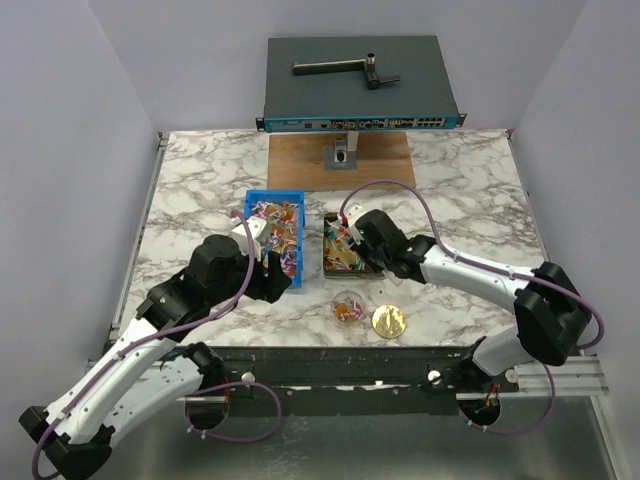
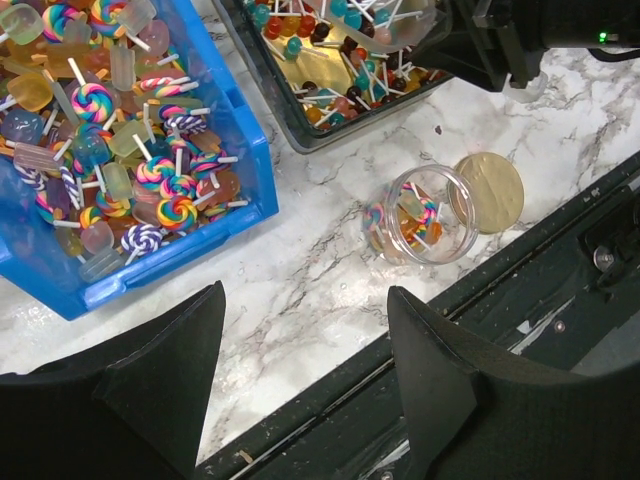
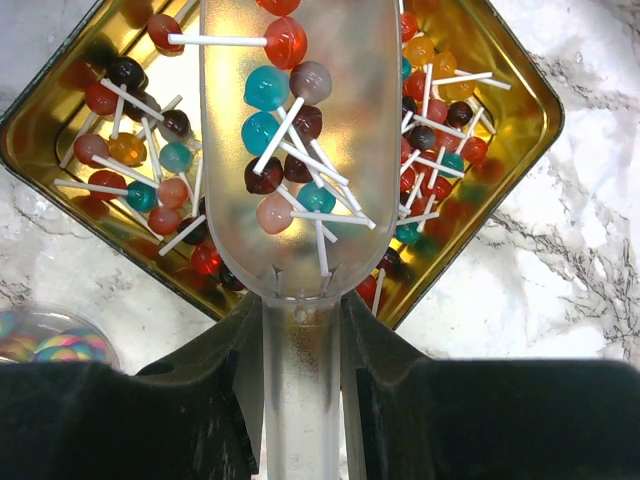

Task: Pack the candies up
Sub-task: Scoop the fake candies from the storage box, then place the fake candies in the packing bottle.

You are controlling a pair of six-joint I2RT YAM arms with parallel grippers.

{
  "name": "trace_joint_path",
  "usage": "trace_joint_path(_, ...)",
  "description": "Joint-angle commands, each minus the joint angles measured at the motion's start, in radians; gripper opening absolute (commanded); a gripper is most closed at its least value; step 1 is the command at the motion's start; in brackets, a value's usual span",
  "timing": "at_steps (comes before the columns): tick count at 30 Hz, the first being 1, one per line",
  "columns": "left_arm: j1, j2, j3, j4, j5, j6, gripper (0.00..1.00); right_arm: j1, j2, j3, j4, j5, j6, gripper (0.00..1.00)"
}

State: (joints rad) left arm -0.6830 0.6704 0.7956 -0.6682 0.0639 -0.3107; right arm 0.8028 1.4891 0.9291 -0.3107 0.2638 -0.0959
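We hold the candies (image 3: 268,88) that matter for this move in a clear scoop (image 3: 300,150). They are ball lollipops on white sticks, lying in its bowl. The right gripper (image 3: 300,340) pinches the scoop's handle, one finger on each side. The scoop's long axis runs straight out from the fingers, and its mouth points away from the wrist, over the open gold tin (image 3: 520,90), where many more lollipops lie loose.

The coming move turns on the jar (image 2: 420,215). From the right wrist it sits back at the lower left, beside the fingers and behind the scoop's mouth. From above, the jar stands on the table (image 1: 460,190) just on the near side of the tin, with the gold lid (image 2: 487,192) touching it or just beside it on the right. It is open and already holds a few sweets. We judge the scoop has to draw back toward us and swing its mouth round to the jar's opening. The loose sticks could snag on the narrow rim.

The right arm reaches in from the right, its forearm low and slanting across to the tin. The left gripper (image 2: 305,310) hovers near the blue bin (image 2: 255,170) of swirl lollipops, its fingers (image 2: 170,370) spread and empty, with the jar off to its right. We read both grippers as near the jar.
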Motion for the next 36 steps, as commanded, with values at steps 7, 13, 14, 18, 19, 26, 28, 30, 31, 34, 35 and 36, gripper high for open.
trace_joint_path(7, 0.022, 0.007, -0.008, 0.005, -0.029, 0.013, 0.68, -0.005, -0.106, 0.016, -0.078, -0.030, 0.044, 0.01)
trace_joint_path(13, 0.027, 0.014, -0.008, 0.005, -0.032, 0.013, 0.68, 0.000, -0.153, 0.043, -0.156, -0.029, 0.123, 0.01)
trace_joint_path(14, 0.028, 0.016, -0.008, 0.005, -0.032, 0.013, 0.68, 0.005, -0.169, 0.043, -0.164, -0.029, 0.139, 0.01)
trace_joint_path(18, 0.033, 0.020, -0.006, 0.006, -0.033, 0.013, 0.68, 0.026, -0.226, 0.056, -0.197, -0.028, 0.213, 0.01)
trace_joint_path(19, 0.034, 0.021, -0.007, 0.005, -0.033, 0.013, 0.68, 0.032, -0.239, 0.061, -0.208, -0.029, 0.230, 0.01)
trace_joint_path(26, 0.046, 0.029, -0.005, 0.005, -0.023, 0.015, 0.68, 0.088, -0.281, 0.107, -0.317, -0.013, 0.341, 0.01)
trace_joint_path(28, 0.051, 0.027, -0.005, 0.005, -0.020, 0.015, 0.68, 0.118, -0.299, 0.122, -0.346, 0.012, 0.370, 0.01)
trace_joint_path(30, 0.053, 0.026, -0.004, 0.006, -0.018, 0.015, 0.68, 0.151, -0.316, 0.138, -0.378, 0.041, 0.393, 0.01)
trace_joint_path(31, 0.054, 0.024, -0.005, 0.006, -0.016, 0.014, 0.68, 0.167, -0.322, 0.146, -0.395, 0.054, 0.408, 0.01)
trace_joint_path(34, 0.057, 0.022, -0.004, 0.006, -0.013, 0.015, 0.68, 0.221, -0.327, 0.176, -0.456, 0.087, 0.449, 0.01)
trace_joint_path(35, 0.058, 0.023, -0.004, 0.006, -0.012, 0.015, 0.68, 0.241, -0.322, 0.184, -0.475, 0.096, 0.463, 0.01)
trace_joint_path(36, 0.059, 0.021, -0.004, 0.006, -0.010, 0.014, 0.68, 0.259, -0.318, 0.194, -0.498, 0.113, 0.476, 0.01)
